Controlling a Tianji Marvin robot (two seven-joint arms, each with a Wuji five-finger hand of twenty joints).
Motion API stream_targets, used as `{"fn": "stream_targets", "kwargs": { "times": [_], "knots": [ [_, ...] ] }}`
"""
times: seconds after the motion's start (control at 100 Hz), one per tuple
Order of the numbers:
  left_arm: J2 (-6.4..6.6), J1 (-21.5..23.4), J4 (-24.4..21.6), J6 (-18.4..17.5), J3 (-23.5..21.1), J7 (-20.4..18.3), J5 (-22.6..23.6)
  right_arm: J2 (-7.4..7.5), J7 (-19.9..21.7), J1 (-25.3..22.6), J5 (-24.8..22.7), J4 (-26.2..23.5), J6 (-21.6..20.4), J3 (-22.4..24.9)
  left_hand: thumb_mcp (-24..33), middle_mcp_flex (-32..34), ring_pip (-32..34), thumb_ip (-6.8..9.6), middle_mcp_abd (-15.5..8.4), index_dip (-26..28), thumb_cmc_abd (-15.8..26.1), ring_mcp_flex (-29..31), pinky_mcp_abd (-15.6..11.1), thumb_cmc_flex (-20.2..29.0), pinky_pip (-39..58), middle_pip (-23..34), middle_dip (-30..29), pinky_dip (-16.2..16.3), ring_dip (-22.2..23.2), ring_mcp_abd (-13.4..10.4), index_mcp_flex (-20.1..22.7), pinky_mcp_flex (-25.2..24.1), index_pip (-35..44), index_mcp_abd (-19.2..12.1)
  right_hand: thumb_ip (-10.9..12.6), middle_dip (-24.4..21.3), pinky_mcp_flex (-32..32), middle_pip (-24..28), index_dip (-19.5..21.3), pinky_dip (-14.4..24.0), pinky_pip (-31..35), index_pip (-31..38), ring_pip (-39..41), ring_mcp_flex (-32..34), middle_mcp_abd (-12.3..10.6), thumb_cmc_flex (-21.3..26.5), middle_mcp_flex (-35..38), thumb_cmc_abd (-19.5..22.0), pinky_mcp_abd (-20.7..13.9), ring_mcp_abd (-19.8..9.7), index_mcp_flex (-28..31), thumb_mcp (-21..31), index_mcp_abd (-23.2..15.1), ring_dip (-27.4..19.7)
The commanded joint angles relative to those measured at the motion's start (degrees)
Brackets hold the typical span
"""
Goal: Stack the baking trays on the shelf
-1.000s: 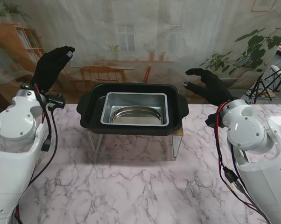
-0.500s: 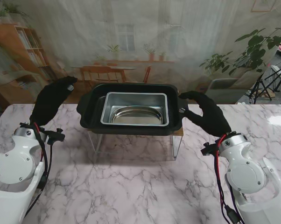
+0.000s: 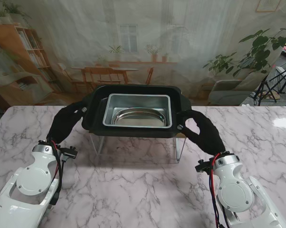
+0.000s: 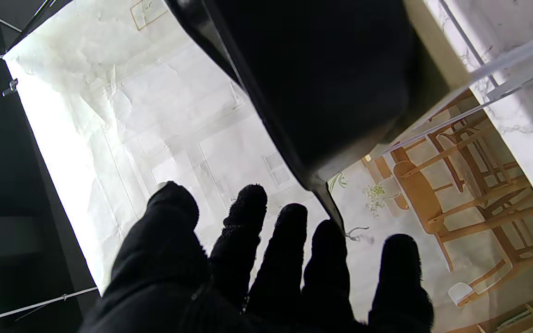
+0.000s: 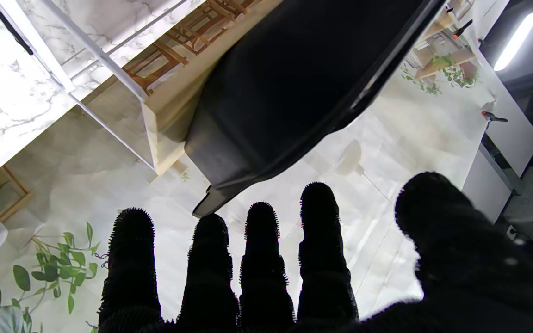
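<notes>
Black baking tray (image 3: pixel 133 124): seated on wire shelf (image 3: pixel 180 147) at counter (image 3: pixel 133 190) centre. Contents: rectangular steel tray (image 3: pixel 137 100), holding oval steel dish (image 3: pixel 138 117). Stack appears complete; grasping the side handles seemingly next. Left hand (image 3: pixel 66 122): fingers spread, empty, beside the tray's left handle. Right hand (image 3: pixel 202 132): fingers spread, empty, beside the right handle.

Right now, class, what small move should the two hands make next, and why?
Probably close both hands inward onto the black baking tray's side handles. The left hand and right hand flank it with fingers apart, holding nothing, while it sits on the wire shelf.
</notes>
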Motion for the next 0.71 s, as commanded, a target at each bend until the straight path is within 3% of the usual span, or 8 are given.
{"fn": "stream_targets", "kwargs": {
  "times": [0.0, 0.28, 0.7],
  "knots": [
    [0.11, 0.02, 0.86, 0.82, 0.81, -1.11, 1.31, -0.43, -0.53, -0.83, 0.71, 1.66, -0.91, -0.45, -1.05, -0.47, 2.35, 0.15, -0.87, 0.18, 1.77, 1.89, -0.86, 0.47, 1.91, -1.3, -0.54, -1.15, 0.37, 5.08, 0.74, -1.09, -0.39, -1.25, 0.06, 0.41, -0.06, -0.63, 1.0, -0.11, 0.22, 0.51, 1.73, 2.59, -2.0, -1.1, 1.14, -1.32, 0.15, 2.91, 0.55, 1.51, -1.79, 1.15],
    [0.17, 0.01, 1.32, 0.04, 0.57, -0.47, 3.21, -0.53, -0.88, -1.62, 1.81, 2.34, -3.83, 0.06, -1.06, -0.51, 2.87, 0.15, -0.66, 0.09, 2.14, 1.86, -0.98, 0.64, 3.81, -0.71, -0.18, -1.96, 0.67, 5.24, 0.63, -1.88, -0.23, -0.98, -0.03, 0.52, -0.15, -0.72, 1.13, -0.87, 0.13, 0.92, 2.07, 3.15, -2.29, -0.89, 2.15, -1.66, -0.03, 2.59, 1.9, 2.77, -2.0, 1.02],
    [0.09, 0.46, 0.73, 1.14, 0.38, -0.94, 1.6, -0.32, 0.03, -2.18, 2.15, 1.6, -4.62, -0.11, -1.05, -0.54, 3.12, 0.17, -0.49, 0.01, 2.32, 1.61, -0.86, 0.81, 5.25, -0.38, 0.22, -2.78, 1.02, 5.43, 0.61, -2.54, -0.17, -0.72, -0.15, 0.58, -0.17, -0.9, 1.08, -1.45, 0.16, 0.85, 2.19, 3.35, -2.13, -1.21, 2.42, -2.05, 0.14, 2.64, 2.58, 3.37, -1.96, 0.94]
  ]
}}
